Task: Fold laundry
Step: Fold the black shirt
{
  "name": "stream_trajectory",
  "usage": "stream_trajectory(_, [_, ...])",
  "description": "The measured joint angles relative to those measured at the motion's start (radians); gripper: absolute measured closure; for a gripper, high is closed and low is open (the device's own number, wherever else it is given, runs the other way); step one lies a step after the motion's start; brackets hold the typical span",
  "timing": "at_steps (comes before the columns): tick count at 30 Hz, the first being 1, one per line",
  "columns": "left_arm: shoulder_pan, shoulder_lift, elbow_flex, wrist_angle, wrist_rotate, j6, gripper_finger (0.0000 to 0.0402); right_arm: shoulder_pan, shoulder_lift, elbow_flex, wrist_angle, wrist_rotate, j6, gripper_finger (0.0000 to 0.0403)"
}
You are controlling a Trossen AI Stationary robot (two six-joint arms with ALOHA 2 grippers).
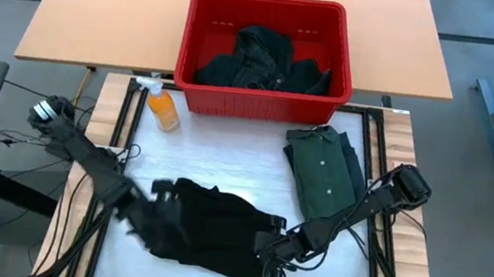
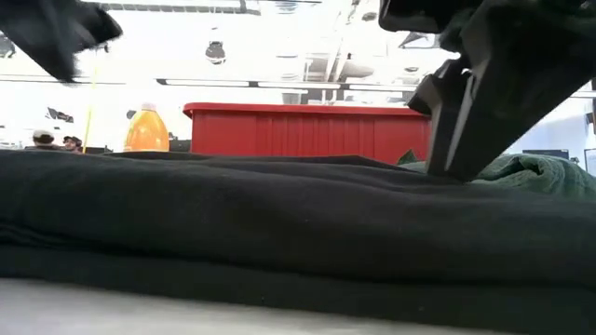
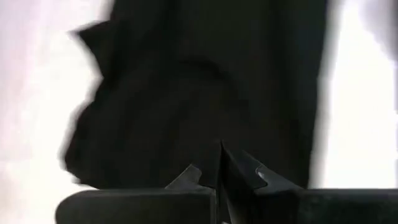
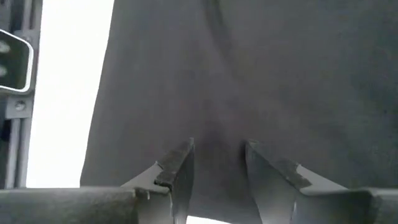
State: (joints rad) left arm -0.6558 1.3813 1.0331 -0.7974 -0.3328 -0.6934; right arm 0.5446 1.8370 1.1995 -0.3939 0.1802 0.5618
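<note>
A black garment [image 1: 215, 232] lies spread and partly folded on the white table top, filling the foreground of the low view [image 2: 279, 223]. A folded dark green collared shirt [image 1: 324, 173] lies to its right. More dark laundry [image 1: 259, 62] sits in the red basket [image 1: 208, 11]. My left gripper [image 1: 155, 207] is shut with nothing in it, lifted above the garment's left end [image 3: 219, 163]. My right gripper [image 1: 271, 249] is open and slants down onto the garment's right end. My right gripper stands open on the black garment's right end [image 4: 217, 134], coming from above and from the table's right. In the low view its finger [image 2: 453, 163] reaches down to the cloth's top surface. The cloth lies flat on the table under it, and nothing is pinched.
An orange spray bottle [image 1: 163, 108] lies at the far left of the white surface, in front of the basket. Dark rails [image 1: 125, 118] frame the work surface on both sides. The wooden table [image 1: 102, 5] behind carries the basket.
</note>
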Motion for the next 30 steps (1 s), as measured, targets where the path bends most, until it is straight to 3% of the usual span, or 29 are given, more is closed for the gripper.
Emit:
stream_trajectory(6, [0.281,-0.082,-0.225,0.161,0.093,0.216,0.0397,0.006,0.000,0.000,0.034,0.002,0.033,0.0234])
stream_trajectory(11, [0.442,-0.077,-0.264,0.230,0.259,0.445,0.0356,0.019,0.000,0.000,0.035,0.002,0.057,0.0234])
stream_trajectory(18, [0.490,-0.017,-0.267,0.260,0.275,0.540,0.0263,0.023,0.000,0.000,0.032,0.003,0.067,0.0234])
stream_trajectory(22, [0.489,0.076,-0.267,0.284,0.329,0.541,0.0233,0.033,0.000,-0.016,0.042,0.010,0.088,0.0234])
stream_trajectory(27, [0.492,0.158,-0.254,0.275,0.322,0.552,0.0237,0.049,0.000,-0.082,0.042,0.012,0.164,0.0234])
stream_trajectory(30, [0.492,0.168,-0.242,0.260,0.329,0.556,0.0283,0.061,0.000,-0.121,0.070,0.009,0.211,0.0238])
